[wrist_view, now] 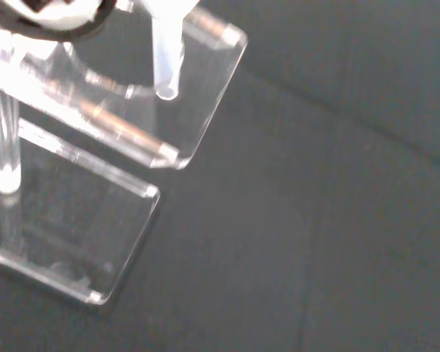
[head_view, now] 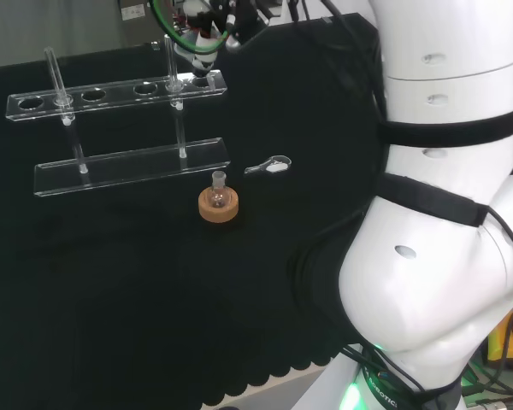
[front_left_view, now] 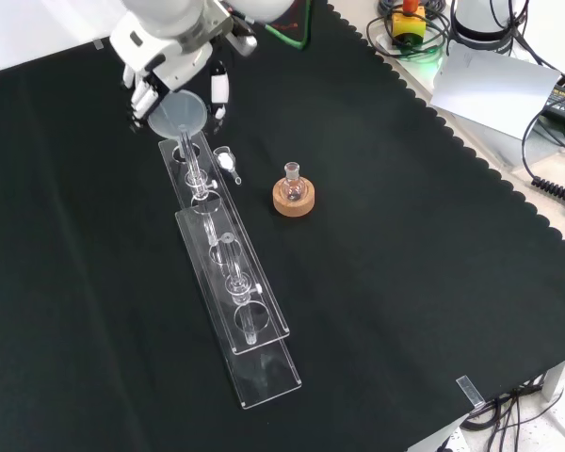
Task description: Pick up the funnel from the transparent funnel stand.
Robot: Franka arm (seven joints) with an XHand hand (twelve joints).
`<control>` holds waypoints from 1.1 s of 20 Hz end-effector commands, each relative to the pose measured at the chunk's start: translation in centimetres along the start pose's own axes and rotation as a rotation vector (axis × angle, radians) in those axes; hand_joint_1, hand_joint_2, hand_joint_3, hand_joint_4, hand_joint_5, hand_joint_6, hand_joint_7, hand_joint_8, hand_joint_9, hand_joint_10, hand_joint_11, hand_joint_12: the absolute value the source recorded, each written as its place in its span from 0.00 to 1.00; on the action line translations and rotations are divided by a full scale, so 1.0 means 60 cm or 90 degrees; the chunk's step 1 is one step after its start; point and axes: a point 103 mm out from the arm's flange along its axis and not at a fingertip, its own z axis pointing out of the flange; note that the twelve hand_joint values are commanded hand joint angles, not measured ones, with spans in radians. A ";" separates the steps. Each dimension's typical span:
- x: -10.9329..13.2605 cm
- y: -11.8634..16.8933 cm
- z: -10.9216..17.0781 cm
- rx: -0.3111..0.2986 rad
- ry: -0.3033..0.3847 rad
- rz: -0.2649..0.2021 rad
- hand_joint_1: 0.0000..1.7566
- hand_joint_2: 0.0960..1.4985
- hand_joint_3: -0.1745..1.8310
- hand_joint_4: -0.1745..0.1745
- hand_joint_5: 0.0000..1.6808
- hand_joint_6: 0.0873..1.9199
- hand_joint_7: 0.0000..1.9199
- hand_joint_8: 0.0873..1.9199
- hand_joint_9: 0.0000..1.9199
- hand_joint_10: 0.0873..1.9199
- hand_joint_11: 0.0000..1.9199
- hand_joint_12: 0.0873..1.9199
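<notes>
The clear funnel stand [head_view: 120, 94] [front_left_view: 235, 292] is a two-tier acrylic rack with several round holes in its top plate [wrist_view: 205, 66]. In the front view the hand [front_left_view: 169, 52] is over the rack's far end, fingers curled round the rim of the translucent funnel [front_left_view: 179, 115]. Seen from the head view, the hand [head_view: 209, 21] holds the funnel [head_view: 201, 61] just above the rack's right end hole. The funnel's stem [wrist_view: 166, 59] hangs with its tip close over the top plate, beside the hole's edge.
A small round flask on a cork ring [head_view: 218, 205] [front_left_view: 293, 194] stands on the cloth near the rack. A small clear scoop [head_view: 270, 166] [front_left_view: 228, 164] lies between the flask and the rack's end. Two upright posts [head_view: 55, 73] rise from the rack.
</notes>
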 end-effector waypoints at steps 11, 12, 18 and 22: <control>-0.051 -0.112 -0.042 -0.054 0.050 0.043 0.47 0.44 0.36 0.24 0.33 0.37 0.40 0.48 0.59 0.25 0.46 0.52; -0.050 -0.123 -0.043 -0.055 0.050 0.044 0.48 0.44 0.36 0.24 0.33 0.37 0.40 0.48 0.59 0.25 0.46 0.52; -0.044 -0.186 -0.049 -0.063 0.046 0.054 0.48 0.44 0.36 0.24 0.33 0.38 0.39 0.48 0.60 0.25 0.46 0.52; -0.036 -0.227 -0.041 -0.065 0.052 0.059 0.48 0.44 0.36 0.24 0.33 0.38 0.40 0.48 0.60 0.25 0.45 0.52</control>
